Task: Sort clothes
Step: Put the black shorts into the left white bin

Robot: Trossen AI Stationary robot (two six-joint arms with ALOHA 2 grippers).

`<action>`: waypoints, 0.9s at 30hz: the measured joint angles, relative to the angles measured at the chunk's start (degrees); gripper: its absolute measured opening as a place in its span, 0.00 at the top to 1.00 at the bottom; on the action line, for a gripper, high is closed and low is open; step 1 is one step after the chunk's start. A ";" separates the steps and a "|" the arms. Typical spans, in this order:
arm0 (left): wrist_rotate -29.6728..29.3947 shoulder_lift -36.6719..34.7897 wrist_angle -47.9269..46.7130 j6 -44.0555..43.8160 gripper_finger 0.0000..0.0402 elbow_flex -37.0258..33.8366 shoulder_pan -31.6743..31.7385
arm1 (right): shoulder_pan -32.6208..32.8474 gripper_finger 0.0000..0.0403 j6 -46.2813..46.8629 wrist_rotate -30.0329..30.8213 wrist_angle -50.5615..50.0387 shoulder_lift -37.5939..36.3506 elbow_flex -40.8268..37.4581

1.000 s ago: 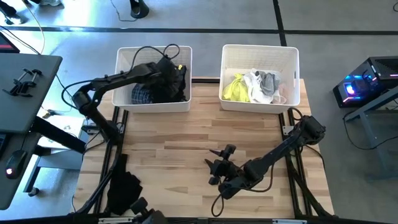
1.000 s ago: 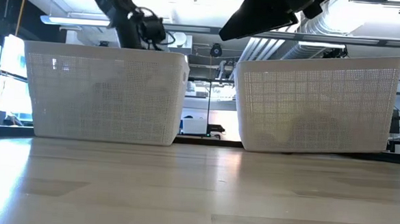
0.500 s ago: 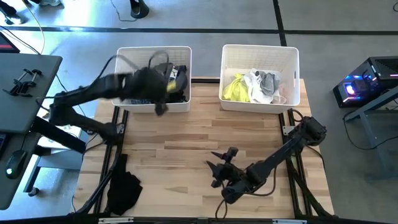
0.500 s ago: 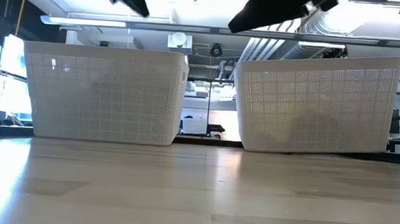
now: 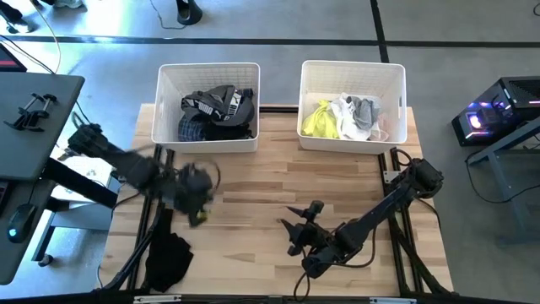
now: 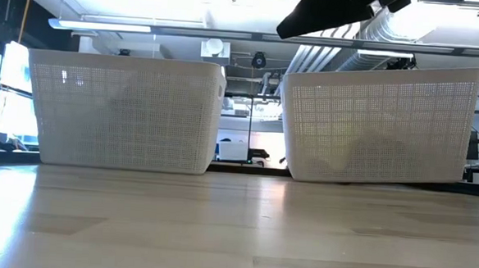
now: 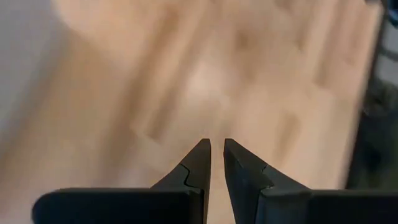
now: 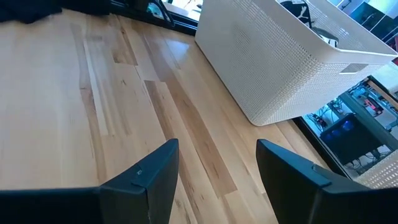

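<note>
Firstly, from left to right, as was seen from above:

Black garment (image 5: 168,258): it was laid crumpled at the near left corner of the table (image 5: 278,177), apart from both grippers.

Left gripper (image 5: 197,213): it was held over the left part of the table, in front of the left bin, blurred in the high view. In the left wrist view its fingers (image 7: 198,163) were nearly closed, with only a thin gap between the tips, and nothing was gripped. Only blurred wood was seen under it.

Left bin (image 5: 168,132): a white plastic bin was placed at the far left of the table. Dark clothes (image 5: 218,112) were heaped in it: black pieces on top, one with white marks, and a blue plaid piece (image 5: 192,129) at the left side.

Right gripper (image 5: 297,226): it was kept over the near middle of the table, well apart from both bins. In the right wrist view its fingers (image 8: 148,175) were spread wide and nothing was held between them; bare wood was under them.

Right bin (image 5: 353,142): a second white bin was placed at the far right. Light clothes were kept in it: a neon yellow piece (image 5: 319,119) at the left, a white one (image 5: 345,114) and a grey one (image 5: 364,109) beside it.
</note>
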 joint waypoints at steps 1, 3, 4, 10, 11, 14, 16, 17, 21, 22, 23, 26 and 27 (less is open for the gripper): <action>1.83 0.85 0.25 -3.27 0.92 -0.67 -2.52 | 0.00 0.49 -0.01 0.00 0.03 0.00 0.00; 8.46 3.04 0.04 -9.72 0.92 -2.21 -7.18 | 0.00 0.49 0.01 0.00 0.12 0.00 0.01; 11.56 4.44 0.05 -12.60 0.92 -2.98 -9.39 | 0.00 0.49 0.01 0.00 0.21 0.00 0.00; 19.44 15.09 1.57 -28.28 0.92 -8.93 -20.99 | 0.00 0.49 0.64 -0.09 0.24 0.00 0.01; 20.32 16.96 2.16 -29.91 0.92 -9.85 -22.31 | -0.01 0.49 0.64 -0.09 0.24 0.00 0.00; 21.38 21.75 5.57 -34.10 0.90 -12.43 -25.12 | 0.00 0.49 0.62 -0.09 0.24 0.00 0.00; 21.36 24.40 10.52 -34.45 0.86 -13.96 -26.11 | -0.01 0.49 0.60 -0.09 0.26 0.00 0.00; 21.36 25.44 13.16 -34.44 0.83 -14.86 -26.39 | 0.00 0.49 0.60 -0.09 0.26 0.00 0.00; 22.61 28.97 20.80 -34.44 0.72 -18.41 -26.51 | -0.14 0.49 0.72 -0.09 0.26 0.00 0.00; 23.77 29.66 21.35 -34.33 0.70 -19.27 -26.39 | -0.17 0.49 0.96 -0.09 0.26 0.00 0.00; 24.95 30.42 21.28 -33.88 0.68 -19.52 -26.29 | -0.17 0.49 1.10 -0.09 0.27 0.00 0.00; 26.29 31.35 20.31 -31.41 0.67 -19.64 -26.21 | -0.20 0.49 1.55 -0.10 0.28 0.00 0.00; 26.13 31.33 20.36 -29.84 0.68 -19.64 -26.21 | -0.20 0.49 1.66 -0.11 0.27 0.00 0.00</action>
